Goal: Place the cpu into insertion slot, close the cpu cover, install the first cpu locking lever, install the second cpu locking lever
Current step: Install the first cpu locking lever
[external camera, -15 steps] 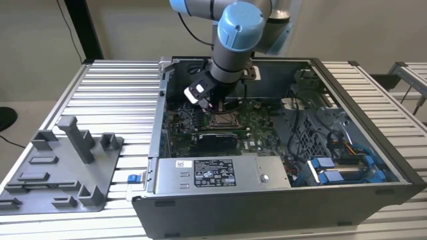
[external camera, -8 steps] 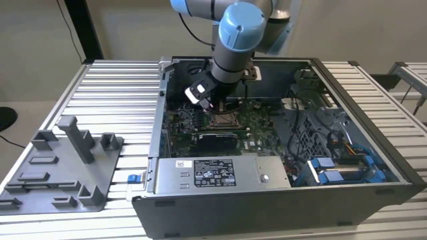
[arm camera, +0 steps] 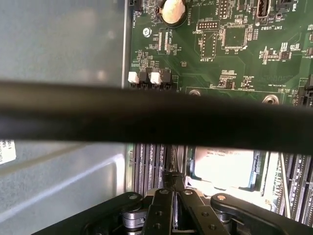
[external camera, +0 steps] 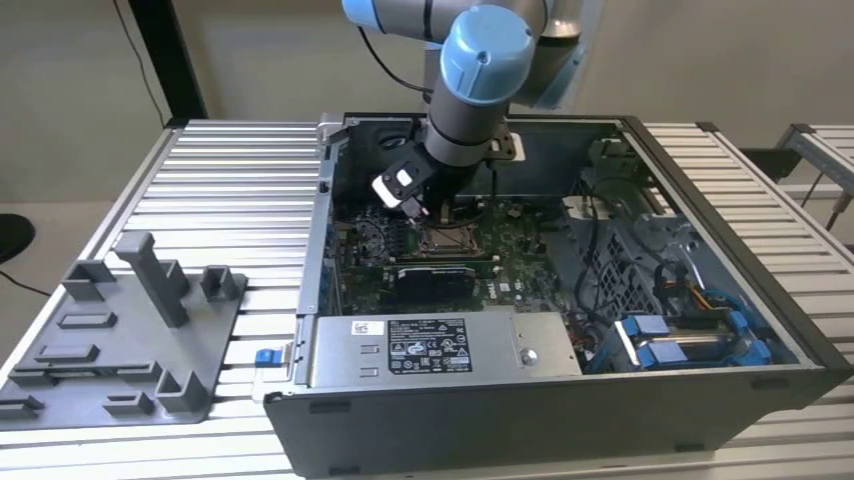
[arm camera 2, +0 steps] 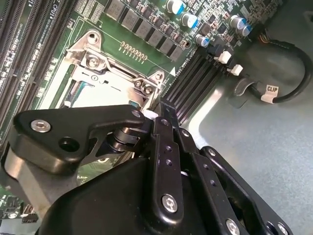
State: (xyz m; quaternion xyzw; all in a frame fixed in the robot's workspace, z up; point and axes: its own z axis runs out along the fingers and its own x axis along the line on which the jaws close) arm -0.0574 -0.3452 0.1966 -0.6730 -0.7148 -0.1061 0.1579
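**Fingertips down at the socket's edge**

A ribbed metal table carries a grey parts tray at the exterior view's left, then the open computer case. Inside it the gripper hangs low over the socket. In the first wrist view the chip lies seated. The fingers are pressed together just beside it, between chip and black memory slots.

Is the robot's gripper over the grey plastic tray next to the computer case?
No, in the exterior view the gripper is inside the computer case by the socket, away from the tray.
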